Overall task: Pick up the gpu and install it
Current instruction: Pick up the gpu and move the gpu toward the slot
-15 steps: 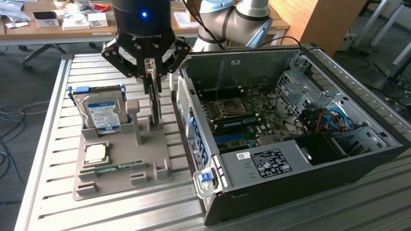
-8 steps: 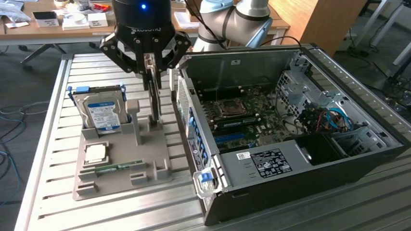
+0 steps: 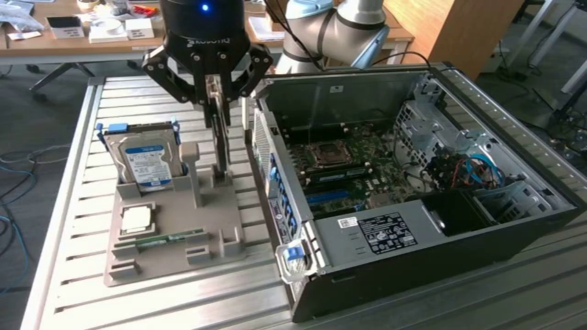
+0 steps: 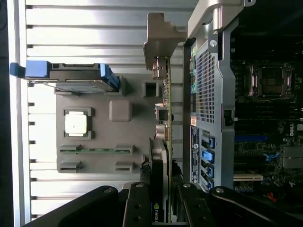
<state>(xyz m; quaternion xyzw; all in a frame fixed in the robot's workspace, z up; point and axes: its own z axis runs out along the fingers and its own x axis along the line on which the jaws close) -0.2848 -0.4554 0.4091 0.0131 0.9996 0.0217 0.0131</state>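
The gpu (image 3: 221, 151) (image 4: 165, 118) is a thin, flat card with a dark board. It hangs in my gripper, lifted clear of the matt grey plastic holder (image 3: 156, 258) (image 4: 94, 142). In my wrist view I see it edge-on, with a green board edge, a black cooler on one face and a bent, pale metal bracket (image 4: 161, 35) at the far end.

My end effector (image 3: 216, 93) (image 4: 162, 198) sits directly over the card. Its black fingers (image 4: 139, 203) are drawn in against both faces and pinch it near the end opposite the bracket.

In the holder are a silver hard drive (image 3: 145, 161) (image 4: 71, 80) with a blue label, leaning upright, a square metal-capped processor (image 3: 136, 218) (image 4: 75, 124), lying flat, and a narrow green memory stick (image 3: 170, 239) (image 4: 92, 150), standing on its long edge.

Just beside the card, on the exterior view's right, the open black computer case (image 3: 513, 234) (image 4: 208, 94) lies on its side, its perforated steel rear panel facing the holder. Everything rests on a ribbed aluminium worktop (image 3: 73, 206) (image 4: 94, 28).
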